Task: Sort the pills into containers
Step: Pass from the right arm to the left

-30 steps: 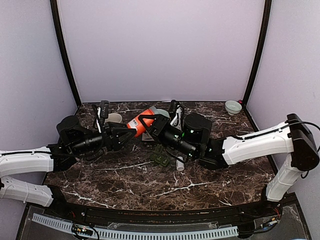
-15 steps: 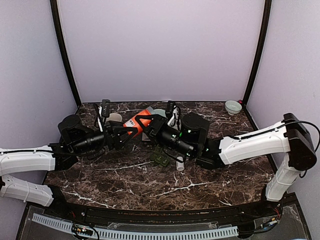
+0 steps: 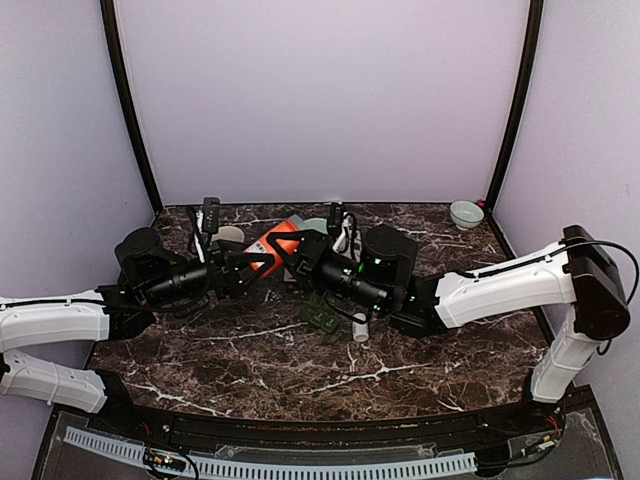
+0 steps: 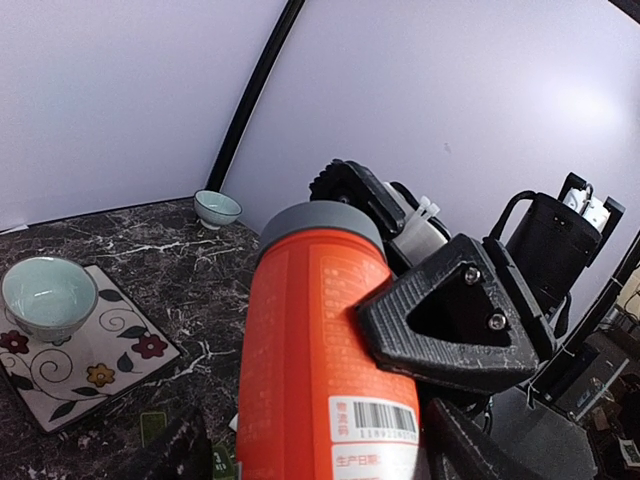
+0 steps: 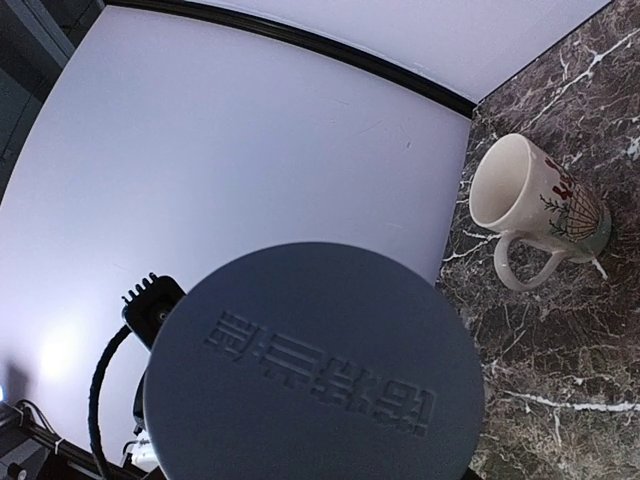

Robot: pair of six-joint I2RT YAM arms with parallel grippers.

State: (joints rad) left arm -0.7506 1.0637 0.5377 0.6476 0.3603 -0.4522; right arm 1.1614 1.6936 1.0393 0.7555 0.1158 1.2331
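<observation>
Right gripper (image 3: 292, 250) jaws clamping orange bottle (image 4: 320, 340) by its cap end, aloft. Left gripper (image 3: 255, 263) jaws narrowing around its base, still wide, gap showing. Likely bracing for uncapping; pill box (image 3: 322, 318) waiting.

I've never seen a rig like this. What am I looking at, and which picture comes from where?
Two robot arms are bolted to a marble table. The wide picture looks down from above and behind them: left arm on the left, right arm on the right. The other two come from a camera on each wrist. On the table are a small dark green pill box, a mug, a pale bowl on a patterned tile, and another small bowl in the far right corner. Between the arms is an orange bottle. The right arm's jaws grip it below its pale cap, which fills the right wrist picture. It sits between the left arm's jaws; whether they press on it, I cannot tell.
</observation>
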